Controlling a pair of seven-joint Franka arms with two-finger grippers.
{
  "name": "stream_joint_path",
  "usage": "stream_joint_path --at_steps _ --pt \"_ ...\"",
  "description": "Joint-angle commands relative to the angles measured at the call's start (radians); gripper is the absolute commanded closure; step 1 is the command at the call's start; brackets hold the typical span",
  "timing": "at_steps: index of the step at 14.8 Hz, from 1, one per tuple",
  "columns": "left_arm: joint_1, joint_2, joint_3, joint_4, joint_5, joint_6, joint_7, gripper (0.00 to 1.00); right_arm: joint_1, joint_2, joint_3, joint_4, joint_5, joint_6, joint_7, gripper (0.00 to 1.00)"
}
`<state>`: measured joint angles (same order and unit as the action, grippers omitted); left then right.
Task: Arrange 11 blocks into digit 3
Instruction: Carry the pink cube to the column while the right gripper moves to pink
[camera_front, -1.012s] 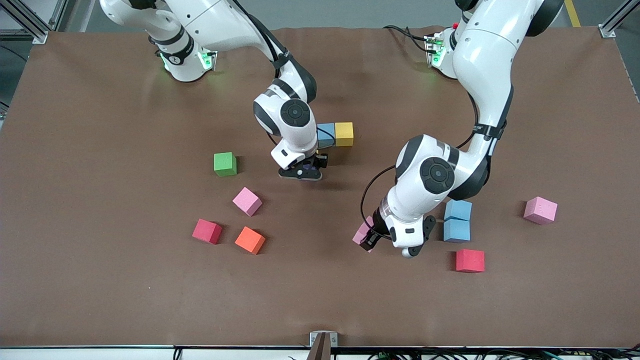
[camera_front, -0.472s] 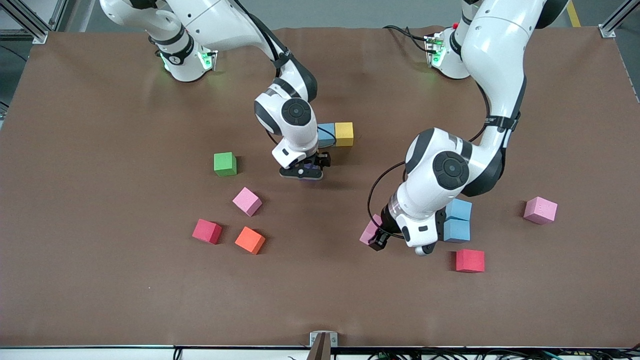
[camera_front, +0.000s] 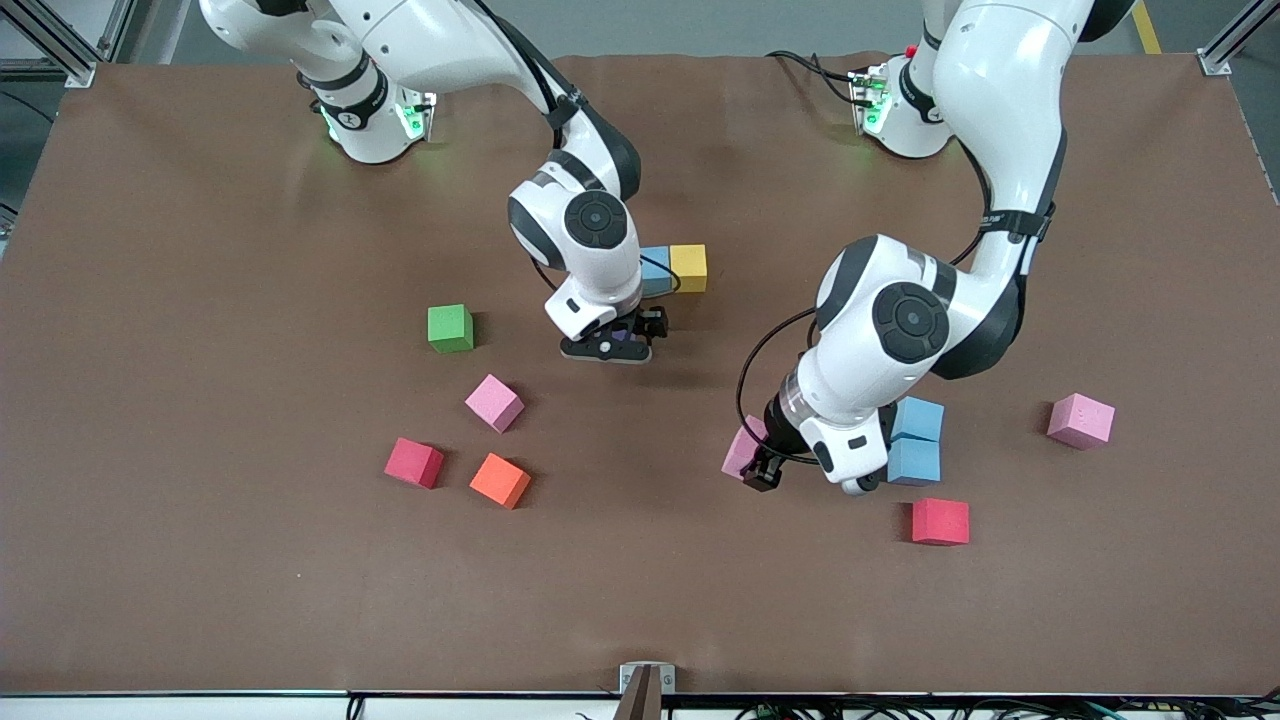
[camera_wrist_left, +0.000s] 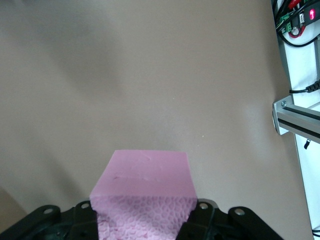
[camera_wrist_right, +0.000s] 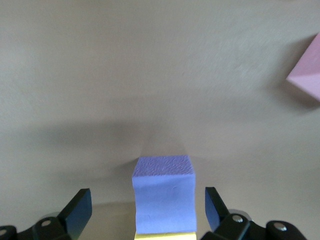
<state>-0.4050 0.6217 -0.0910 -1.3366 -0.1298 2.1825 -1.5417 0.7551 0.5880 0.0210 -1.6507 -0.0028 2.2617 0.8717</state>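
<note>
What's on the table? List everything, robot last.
yellow cubes: 2, yellow, mid-table
blue cubes: 3, light blue, one touching yellow, two touching at left arm's end
green cube: 1, green, right arm's end
orange cube: 1, orange, right arm's end
pink cubes: 3, pink, one near green, one at far right, one held
red cubes: 2, red, one beside orange, one near blue pair
purple cube: 1, purple, mid-table
left end effector: shut on pink cube
right end effector: open above purple cube
</note>
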Motion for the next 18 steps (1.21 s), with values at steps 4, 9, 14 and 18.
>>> stream_joint_path --at_steps 4,9,14,18 --pt "-0.002 -0.066 0.014 -0.016 0.038 -0.110 -0.014 0.95 -0.117 -0.091 0.007 -0.009 -0.003 -0.114 -0.166 0.00" --pt "0.011 -0.073 0.017 -0.012 0.074 -0.154 -0.005 0.95 -0.236 -0.161 0.007 -0.009 -0.003 -0.211 -0.279 0.00" --pt "-0.024 -0.059 0.011 -0.018 0.076 -0.173 -0.047 0.95 -0.345 -0.218 0.005 -0.008 -0.003 -0.316 -0.356 0.00" --pt "-0.063 -0.027 0.008 -0.036 0.084 -0.173 -0.227 0.94 -0.451 -0.251 0.005 -0.006 -0.003 -0.363 -0.522 0.00"
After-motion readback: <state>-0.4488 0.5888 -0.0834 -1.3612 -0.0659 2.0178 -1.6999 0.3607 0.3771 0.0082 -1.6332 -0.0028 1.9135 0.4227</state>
